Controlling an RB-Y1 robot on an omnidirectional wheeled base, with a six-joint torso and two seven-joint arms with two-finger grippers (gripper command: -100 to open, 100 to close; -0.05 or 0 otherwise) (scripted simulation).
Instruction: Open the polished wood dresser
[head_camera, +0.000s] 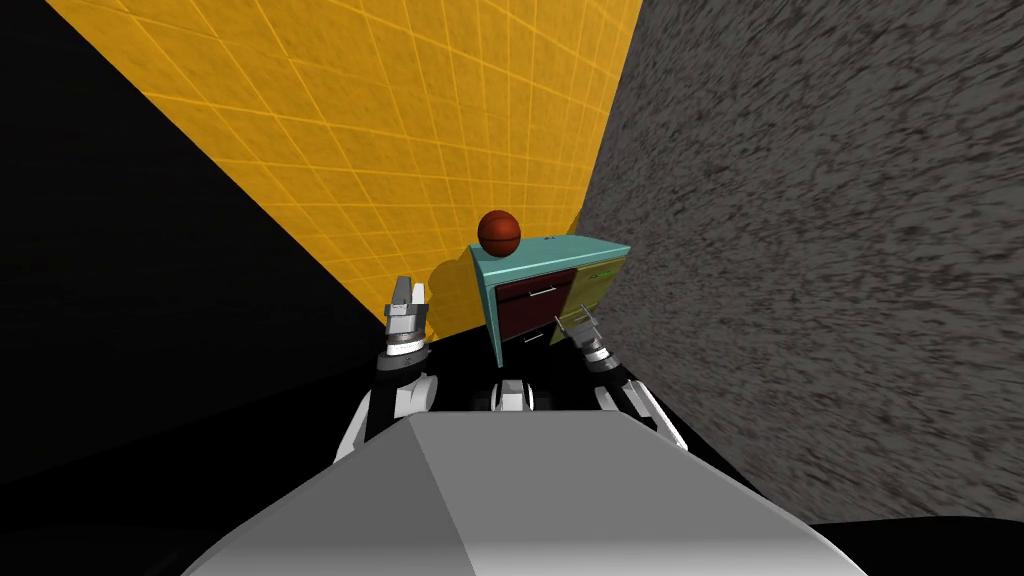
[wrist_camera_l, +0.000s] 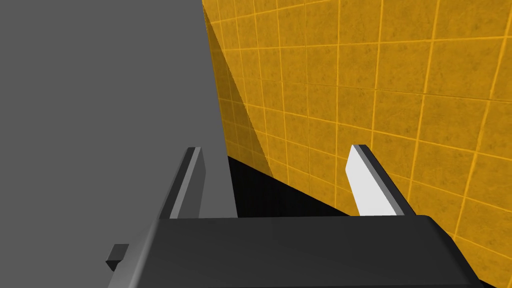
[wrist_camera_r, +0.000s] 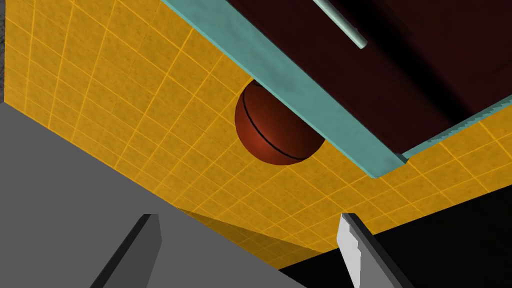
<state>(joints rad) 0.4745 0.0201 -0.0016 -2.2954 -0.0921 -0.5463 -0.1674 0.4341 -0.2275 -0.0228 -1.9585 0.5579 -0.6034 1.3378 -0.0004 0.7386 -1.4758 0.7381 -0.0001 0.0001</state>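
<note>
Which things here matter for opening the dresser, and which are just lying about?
For the job:
dresser
upper bar handle on its dark red front
right gripper, open, near that front

Lying about:
basketball on the dresser's top
left gripper, open, off to the side

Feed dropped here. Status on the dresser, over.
Left gripper, right gripper open, empty. Dresser ahead, handle not yet gripped. Ball on top, nothing blocking.

Reddish ball (head_camera: 499, 232) atop teal dresser (head_camera: 552, 250)
</note>
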